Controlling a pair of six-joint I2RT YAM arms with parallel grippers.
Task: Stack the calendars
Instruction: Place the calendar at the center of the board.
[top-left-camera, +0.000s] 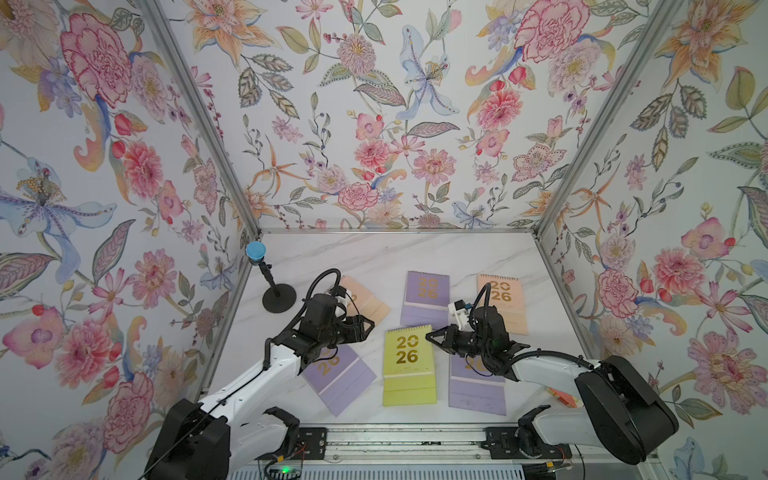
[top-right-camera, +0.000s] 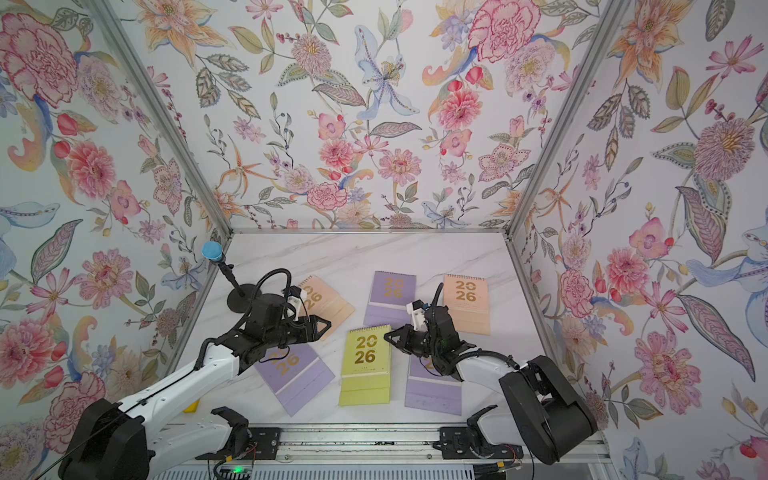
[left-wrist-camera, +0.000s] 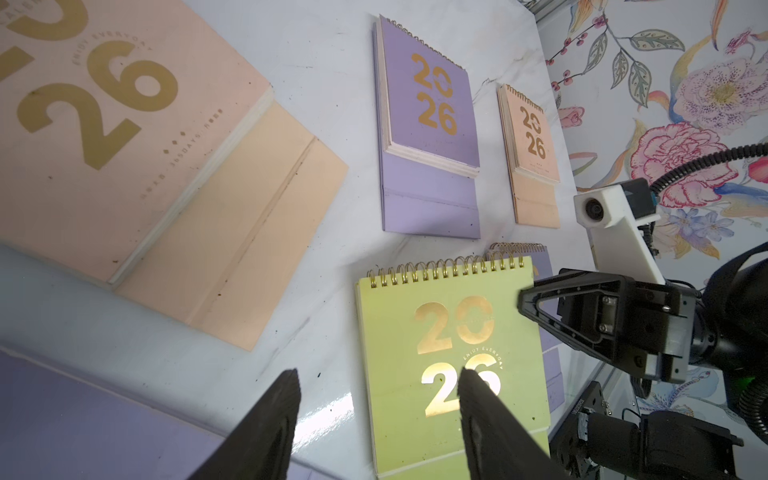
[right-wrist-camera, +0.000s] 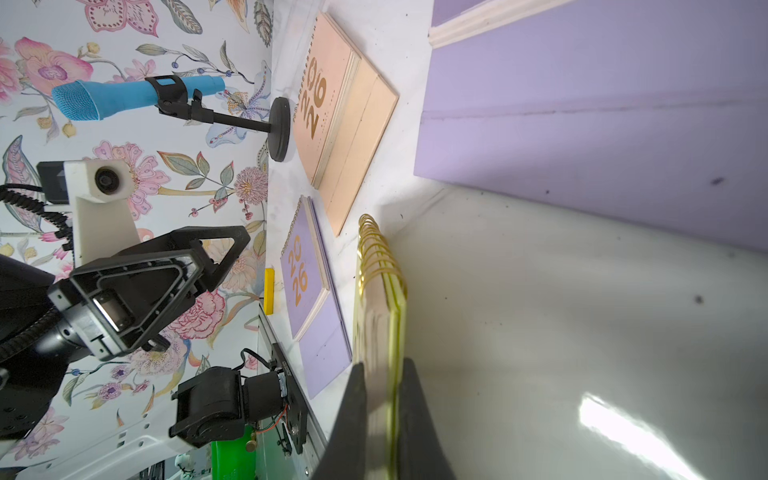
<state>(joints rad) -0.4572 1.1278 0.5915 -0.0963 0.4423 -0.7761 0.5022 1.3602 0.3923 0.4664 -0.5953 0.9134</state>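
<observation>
My right gripper (right-wrist-camera: 382, 367) is clamped on the flat yellow-green spiral-bound paper calendar (top-left-camera: 409, 368) at its one o'clock corner, mid-table. My left gripper (top-left-camera: 366, 325) hangs apart and empty at its ten o'clock. I'd lift level, then square the spirals over the lilac spiral-bound calendar (top-left-camera: 426, 296) at twelve.

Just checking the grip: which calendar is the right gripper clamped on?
The yellow-green calendar, the only one of that colour; the right gripper pinches its edge near the spiral binding.
</observation>
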